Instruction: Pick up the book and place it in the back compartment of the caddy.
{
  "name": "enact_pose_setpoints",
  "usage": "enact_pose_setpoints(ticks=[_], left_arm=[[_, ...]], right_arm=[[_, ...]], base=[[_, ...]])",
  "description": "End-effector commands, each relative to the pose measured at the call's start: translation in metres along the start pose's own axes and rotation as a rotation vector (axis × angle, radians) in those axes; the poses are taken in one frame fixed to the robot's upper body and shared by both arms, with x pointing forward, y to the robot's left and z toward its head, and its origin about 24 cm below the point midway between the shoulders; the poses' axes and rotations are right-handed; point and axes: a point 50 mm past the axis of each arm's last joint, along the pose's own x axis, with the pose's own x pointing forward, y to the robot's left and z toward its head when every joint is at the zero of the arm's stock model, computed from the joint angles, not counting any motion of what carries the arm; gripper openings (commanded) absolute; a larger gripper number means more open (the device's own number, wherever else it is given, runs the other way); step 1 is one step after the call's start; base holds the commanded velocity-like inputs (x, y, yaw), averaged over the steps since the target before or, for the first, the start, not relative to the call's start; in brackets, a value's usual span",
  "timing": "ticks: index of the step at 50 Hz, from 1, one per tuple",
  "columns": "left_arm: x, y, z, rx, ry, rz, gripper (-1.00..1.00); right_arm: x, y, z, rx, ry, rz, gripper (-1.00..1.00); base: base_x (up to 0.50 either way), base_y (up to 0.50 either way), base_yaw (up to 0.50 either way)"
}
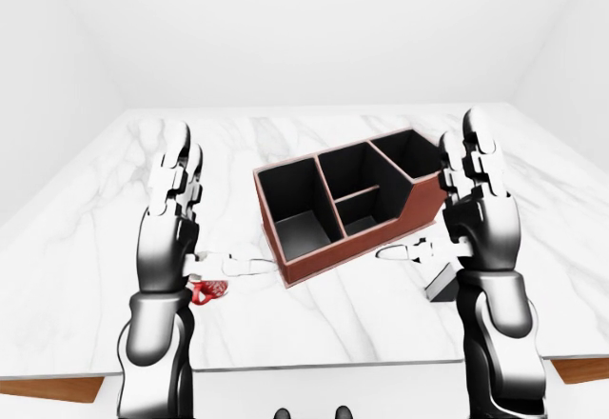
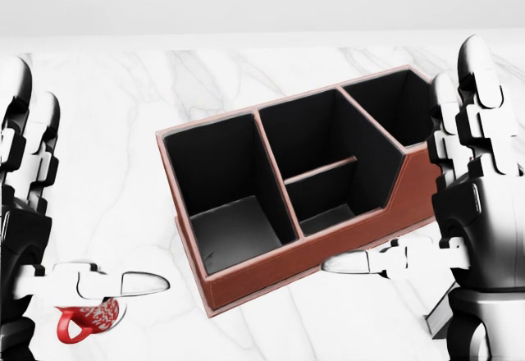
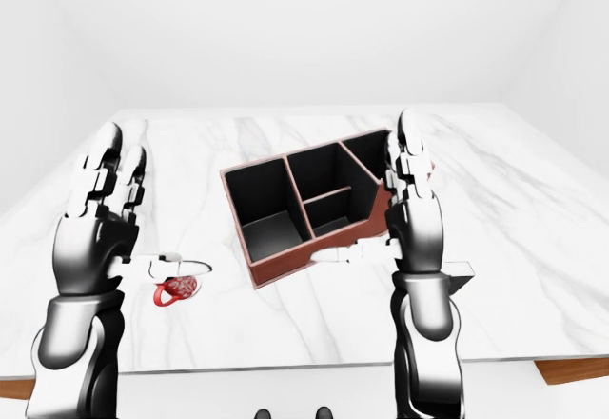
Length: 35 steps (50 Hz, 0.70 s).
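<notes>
Both hands, left hand (image 1: 171,224) and right hand (image 1: 481,214), are hovering open at 9 and 3 o'clock of the caddy (image 2: 295,189) on the marble desk (image 1: 314,305); no legible writing.

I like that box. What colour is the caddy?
The caddy is reddish-brown outside and black inside, clearest in the head view.

Desk (image 1: 314,133): white marble top with grey veining, broad, filling the middle of both eye views; near edge shows a pale lip, with brown wood exposed under the corners at bottom left (image 1: 48,388) and bottom right (image 3: 571,369). Walls (image 1: 314,29): plain white, unmarked, a rear wall meeting two side walls at soft corners. Light: even, diffuse, soft shadows only. Floor: not visible.
</notes>
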Motion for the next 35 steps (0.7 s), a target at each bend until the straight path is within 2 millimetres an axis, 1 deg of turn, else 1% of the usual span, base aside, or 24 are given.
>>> enact_pose_setpoints(ticks=[1, 3, 5, 7, 10, 12, 13, 14, 15, 16, 17, 18, 19, 23, 26, 27, 28, 33, 34, 35], left_arm=[[0.01, 0.023, 0.019, 0.061, -0.105, 0.023, 0.95], [0.013, 0.025, 0.03, 0.077, -0.16, 0.02, 0.95], [0.016, 0.025, 0.035, 0.096, -0.183, 0.004, 0.95], [0.017, 0.022, 0.036, 0.122, -0.188, -0.028, 0.95], [0.016, 0.024, 0.04, 0.13, -0.201, -0.031, 0.95], [0.015, 0.027, 0.039, 0.133, -0.194, -0.03, 0.95], [0.012, 0.027, 0.043, 0.142, -0.207, -0.035, 0.95], [0.01, 0.027, 0.042, 0.143, -0.2, -0.037, 0.95], [0.006, 0.026, 0.037, 0.139, -0.165, -0.056, 0.95], [0.007, 0.027, 0.036, 0.135, -0.166, -0.053, 0.95], [0.01, 0.031, 0.04, 0.126, -0.194, -0.016, 0.95], [0.012, 0.03, 0.045, 0.138, -0.219, -0.032, 0.95], [0.013, 0.028, 0.045, 0.144, -0.222, -0.048, 0.95], [0.013, 0.028, 0.042, 0.129, -0.209, -0.048, 0.94], [0.011, 0.029, 0.045, 0.137, -0.219, -0.049, 0.95], [0.008, 0.033, 0.056, 0.163, -0.262, -0.041, 0.95], [0.007, 0.034, 0.059, 0.169, -0.272, -0.04, 0.95], [0.005, 0.039, 0.063, 0.19, -0.286, -0.029, 0.95], [0.0, 0.047, 0.068, 0.226, -0.293, -0.011, 0.95], [0.0, 0.048, 0.068, 0.229, -0.293, -0.009, 0.94]], right_arm=[[0.013, -0.006, 0.006, -0.07, -0.046, 0.01, 1.0], [0.019, -0.009, 0.004, -0.084, -0.043, 0.014, 1.0], [0.022, -0.011, -0.003, -0.107, -0.017, 0.014, 1.0], [0.025, -0.013, -0.006, -0.116, -0.004, 0.013, 1.0], [0.031, -0.016, -0.009, -0.139, 0.006, 0.011, 1.0], [0.033, -0.017, -0.01, -0.153, 0.008, 0.015, 1.0], [0.035, -0.018, -0.012, -0.166, 0.015, 0.017, 1.0], [0.036, -0.018, -0.011, -0.175, 0.012, 0.018, 1.0], [0.037, -0.018, -0.011, -0.183, 0.01, 0.02, 1.0], [0.038, -0.019, -0.011, -0.19, 0.01, 0.022, 1.0], [0.039, -0.019, -0.011, -0.192, 0.008, 0.025, 1.0], [0.041, -0.019, -0.01, -0.203, 0.005, 0.026, 1.0], [0.042, -0.019, -0.012, -0.216, 0.013, 0.027, 1.0], [0.049, -0.023, 0.0, -0.245, -0.037, 0.039, 1.0], [0.057, -0.026, 0.005, -0.269, -0.061, 0.032, 1.0], [0.06, -0.029, 0.003, -0.29, -0.048, 0.065, 1.0], [0.061, -0.03, 0.003, -0.297, -0.044, 0.08, 1.0], [0.067, -0.032, 0.01, -0.326, -0.066, 0.103, 1.0], [0.093, -0.058, 0.001, -0.448, 0.032, 0.162, 1.0], [0.095, -0.06, 0.002, -0.459, 0.034, 0.166, 1.0]], base=[[0.0, 0.0, 0.0], [0.0, 0.0, 0.0], [0.0, 0.0, 0.0], [0.0, 0.0, 0.0], [0.0, 0.0, 0.0], [0.0, 0.0, 0.0], [0.0, 0.0, 0.0], [0.0, 0.0, 0.0], [0.0, 0.0, 0.0], [0.0, 0.0, 0.0], [0.0, 0.0, 0.0], [0.0, 0.0, 0.0], [0.0, 0.0, 0.0], [0.0, 0.0, 0.0], [0.0, 0.0, 0.0], [0.0, 0.0, 0.0], [0.0, 0.0, 0.0], [0.0, 0.0, 0.0], [0.0, 0.0, 0.0], [0.0, 0.0, 0.0]])
